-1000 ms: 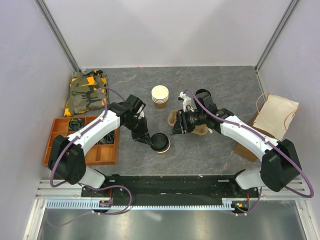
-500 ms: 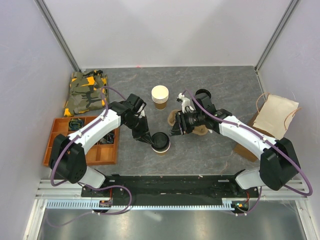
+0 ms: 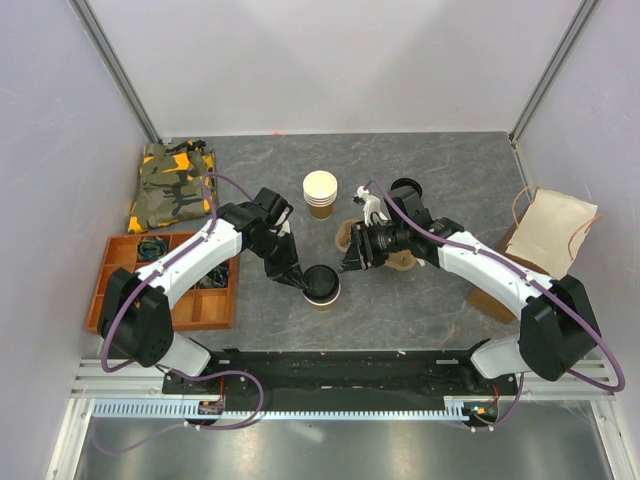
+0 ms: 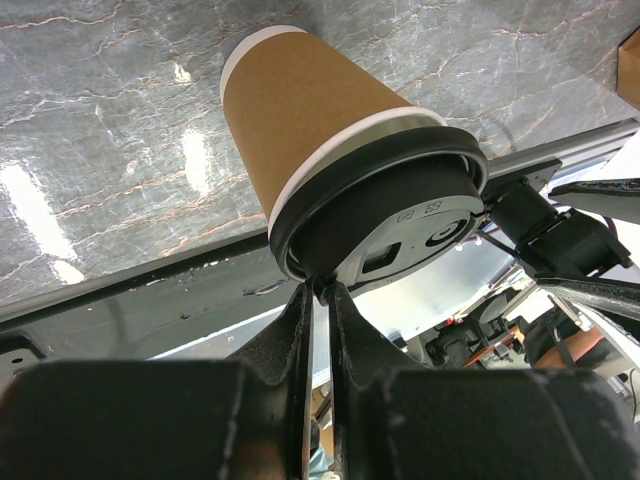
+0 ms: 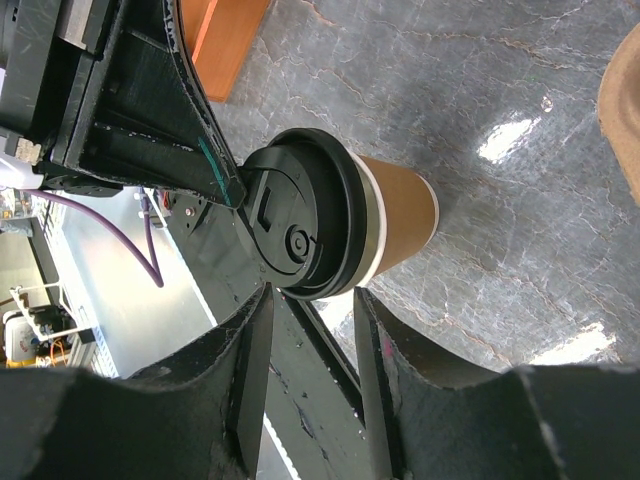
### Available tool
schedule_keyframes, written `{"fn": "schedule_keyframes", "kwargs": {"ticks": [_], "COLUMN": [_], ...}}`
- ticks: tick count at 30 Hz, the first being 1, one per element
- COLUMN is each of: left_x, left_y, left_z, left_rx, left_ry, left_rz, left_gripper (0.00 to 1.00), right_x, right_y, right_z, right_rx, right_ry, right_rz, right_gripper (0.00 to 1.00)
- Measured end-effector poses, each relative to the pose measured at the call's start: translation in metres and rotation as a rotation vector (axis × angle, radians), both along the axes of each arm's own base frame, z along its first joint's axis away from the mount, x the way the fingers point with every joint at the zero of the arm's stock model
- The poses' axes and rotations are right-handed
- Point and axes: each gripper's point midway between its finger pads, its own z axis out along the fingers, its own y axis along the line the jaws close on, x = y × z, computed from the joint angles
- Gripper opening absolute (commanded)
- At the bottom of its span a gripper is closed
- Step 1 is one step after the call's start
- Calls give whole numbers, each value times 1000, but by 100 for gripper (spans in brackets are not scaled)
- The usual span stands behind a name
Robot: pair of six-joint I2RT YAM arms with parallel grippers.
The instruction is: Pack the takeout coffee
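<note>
brown cup (image 4: 300,120), black lid (image 4: 400,215), grey marbled table (image 3: 440,160), camouflage cloth (image 3: 172,185)

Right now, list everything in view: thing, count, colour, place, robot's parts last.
takeout coffee: one, brown, black-lidded, table centre front
stack of cups: one, brown, cream rims, behind the coffee
cardboard pieces: two or so, tan, beneath the right arm
paper bag: one, brown, right edge
tray: one, orange, front left
camouflage cloth: one, green and yellow, rear left
table: one, grey marbled
left gripper: one, black, at the coffee's rim, fingers nearly together
right gripper: one, black, open, right of the coffee, not touching
</note>
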Motion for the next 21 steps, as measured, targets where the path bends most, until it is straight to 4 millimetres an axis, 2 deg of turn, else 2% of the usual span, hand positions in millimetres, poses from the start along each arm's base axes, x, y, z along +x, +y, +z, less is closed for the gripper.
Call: {"fn": "schedule_keyframes", "kwargs": {"ticks": [14, 19, 21], "left_x": [0, 0, -1], "left_y": [0, -1, -3], "left_z": [0, 0, 2], "left_rx": [-1, -6, -20], "left_ry": [2, 4, 8], "left_rz": [-1, -2, -6], "left_gripper": [24, 32, 41], "right_x": [0, 0, 0], "right_y": [0, 0, 0], "right_z": [-3, -3, -4], "right_rx": [-6, -6, -7], "right_ry": [8, 8, 8], "right_rz": [0, 0, 1], "right_gripper": [47, 48, 48]}}
